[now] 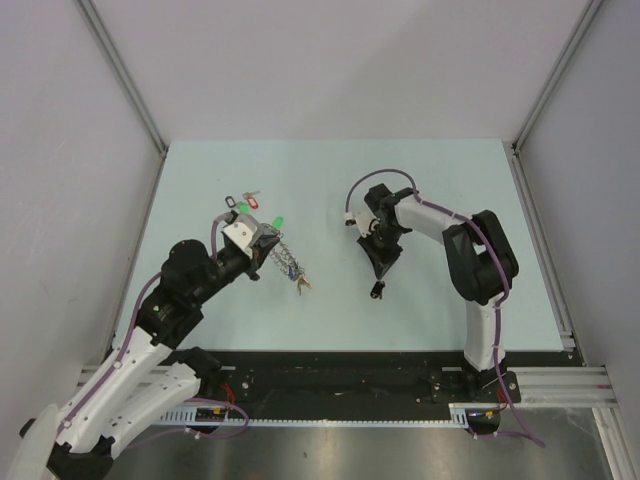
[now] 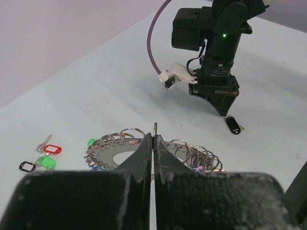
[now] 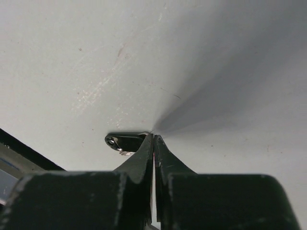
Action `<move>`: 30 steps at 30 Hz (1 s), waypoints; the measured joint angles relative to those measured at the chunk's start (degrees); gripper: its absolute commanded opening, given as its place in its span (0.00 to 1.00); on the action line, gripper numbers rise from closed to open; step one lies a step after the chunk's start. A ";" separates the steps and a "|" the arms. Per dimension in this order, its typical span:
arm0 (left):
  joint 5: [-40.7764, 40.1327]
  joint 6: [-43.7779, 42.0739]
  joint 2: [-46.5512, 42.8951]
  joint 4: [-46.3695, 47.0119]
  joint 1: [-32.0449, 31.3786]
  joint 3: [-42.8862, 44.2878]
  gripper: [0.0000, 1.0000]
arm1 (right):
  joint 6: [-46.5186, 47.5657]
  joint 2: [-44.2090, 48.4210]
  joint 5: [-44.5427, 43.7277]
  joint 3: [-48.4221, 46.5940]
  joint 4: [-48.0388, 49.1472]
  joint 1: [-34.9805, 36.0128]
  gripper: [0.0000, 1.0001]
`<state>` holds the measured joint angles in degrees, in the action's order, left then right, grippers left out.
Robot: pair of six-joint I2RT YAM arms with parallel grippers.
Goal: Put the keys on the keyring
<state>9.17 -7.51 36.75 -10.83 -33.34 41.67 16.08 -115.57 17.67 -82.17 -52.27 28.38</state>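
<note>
The keyring (image 2: pixel 103 153) is shiny metal, the black tag (image 3: pixel 125 141) seemingly glossy plastic, the table (image 3: pixel 96 57) matt, scuffed.

Two clusters on the table (image 1: pixel 450 180), well apart.
The keyring (image 1: pixel 287 260) lies at the left gripper (image 1: pixel 266 248), loose keys (image 1: pixel 246 203) behind it; another key (image 1: pixel 377 290) lies rightward, just before the right gripper (image 1: pixel 379 272).

- At my left claw (image 2: pixel 154 136), the silvery coiled metal keyring (image 2: pixel 115 154) crowds nine to three o'clock.
- The pale green tabletop (image 1: pixel 330 180) is open at twelve.
- The small black-tagged key (image 3: pixel 125 141) sits at my right claw's (image 3: pixel 154 136) ten.
</note>
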 measured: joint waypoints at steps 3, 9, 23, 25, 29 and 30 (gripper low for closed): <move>0.00 0.00 0.04 0.00 0.00 0.00 0.00 | -0.46 1.44 -0.68 0.00 1.18 0.33 0.00; 0.00 0.00 0.33 -0.02 0.00 0.00 0.01 | -2.60 11.52 -5.25 2.36 9.35 3.39 0.00; -0.52 0.02 0.33 0.00 0.00 0.00 0.00 | -10.36 22.27 -16.55 26.25 55.25 16.20 0.00; -1.22 0.02 0.33 0.02 0.00 0.00 0.00 | -10.80 21.42 -18.53 27.91 60.48 17.68 0.00; -2.45 0.02 0.33 0.42 0.00 -0.13 0.01 | -12.76 20.92 -21.86 33.00 69.57 19.96 0.00; -2.71 0.04 0.31 0.70 0.00 -0.31 0.00 | -13.20 20.96 -22.40 34.77 71.67 20.33 0.00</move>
<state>6.46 -7.46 37.06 -10.13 -33.34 41.36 2.87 -94.61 -4.73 -47.40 19.40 48.71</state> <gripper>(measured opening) 0.006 0.009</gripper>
